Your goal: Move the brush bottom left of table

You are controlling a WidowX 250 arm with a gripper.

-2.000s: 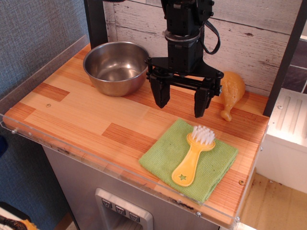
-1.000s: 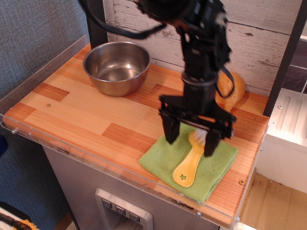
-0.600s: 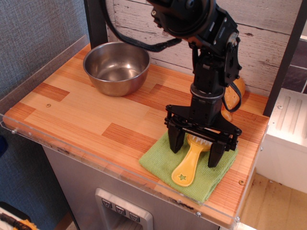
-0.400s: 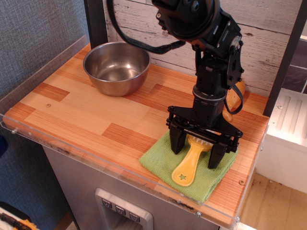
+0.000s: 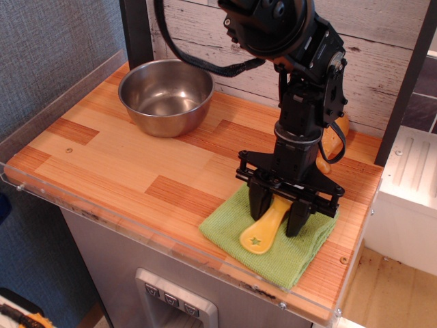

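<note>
The yellow brush [image 5: 263, 229] lies on the green cloth [image 5: 225, 227] at the front right of the wooden table [image 5: 123, 160]. Its rounded handle end with the star hole points to the front left; its bristles are hidden under the gripper. My black gripper [image 5: 276, 217] stands upright over it, its two fingers [image 5: 258, 202] closed against the sides of the brush handle.
A steel bowl [image 5: 166, 96] stands at the back left. An orange-yellow toy drumstick [image 5: 336, 135] lies at the back right, mostly hidden behind the arm. A clear acrylic rim [image 5: 102, 220] runs along the table's front and right edges. A white cabinet [image 5: 410, 198] stands to the right.
My gripper came from the back of the table down over the brush, then closed its fingers on the handle. The brush has turned slightly, its star end shifting to the left.
</note>
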